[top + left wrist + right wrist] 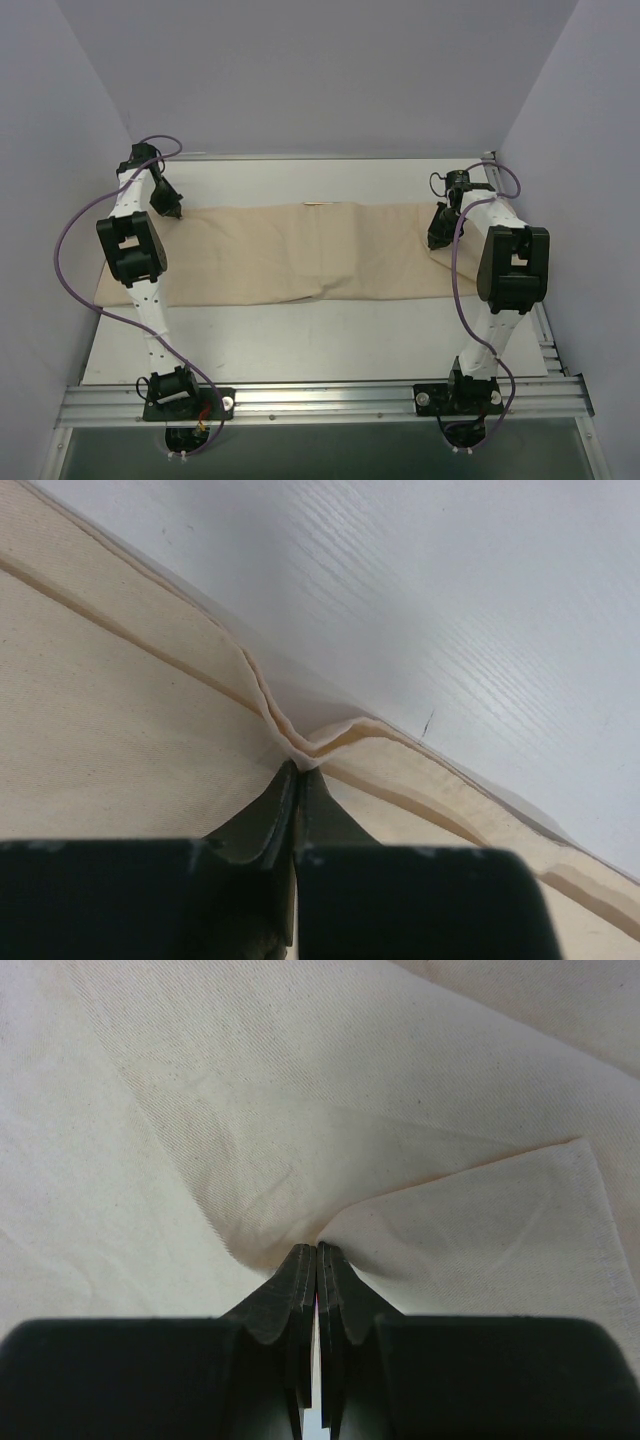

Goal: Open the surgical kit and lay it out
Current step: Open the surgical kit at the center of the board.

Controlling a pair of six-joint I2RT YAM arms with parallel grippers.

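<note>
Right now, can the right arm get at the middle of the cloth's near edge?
Probably, once it lets go: the right gripper is shut on a fold of the cloth at its right end, and nothing visible stands between it and that edge.

Soft even light, faint shadows

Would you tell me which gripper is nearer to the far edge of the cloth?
Left. The left gripper pinches the cloth right at that edge; the right gripper pinches a fold farther in.
</note>
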